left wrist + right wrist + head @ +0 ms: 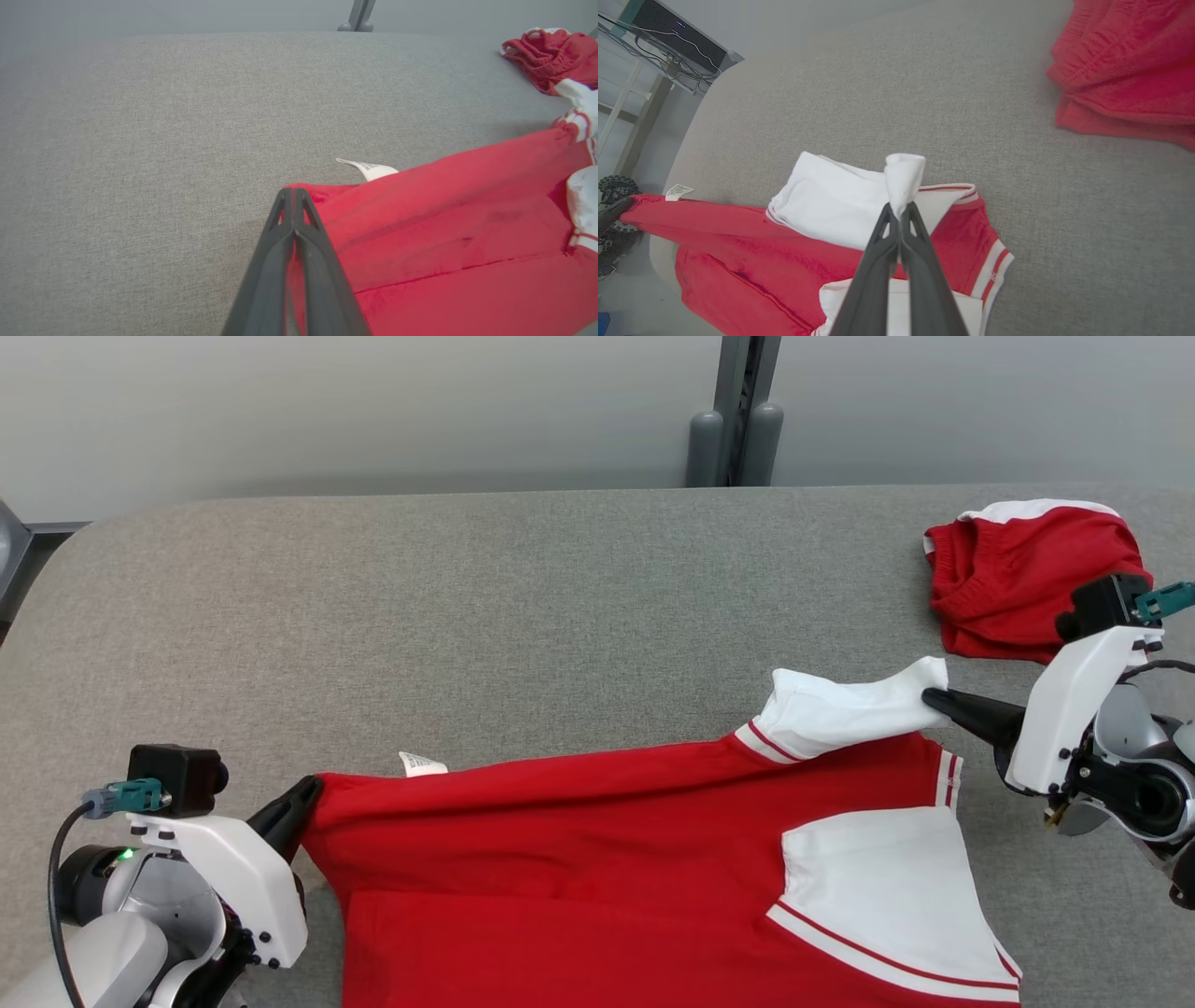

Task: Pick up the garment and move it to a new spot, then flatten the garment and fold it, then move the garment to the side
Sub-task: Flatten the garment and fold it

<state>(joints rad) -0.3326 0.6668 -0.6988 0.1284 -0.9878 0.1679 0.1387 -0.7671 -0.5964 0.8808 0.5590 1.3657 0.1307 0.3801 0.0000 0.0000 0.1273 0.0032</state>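
Well, left tool (313, 786) clenched on the jersey's (579, 859) hem (329, 795), right tool (930, 696) clenched on its white sleeve (840, 711) near the red shorts (1018, 569), uneven pulling could slip that sleeve.

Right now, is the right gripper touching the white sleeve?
Touching. The right wrist view shows the right gripper shut on the white sleeve.

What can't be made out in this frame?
garment: lower part cut off by the head view's bottom edge.
label: print too small to read in head and left wrist views.
red bundle: partly behind the right arm in the head view, cut by the right wrist view's edge.
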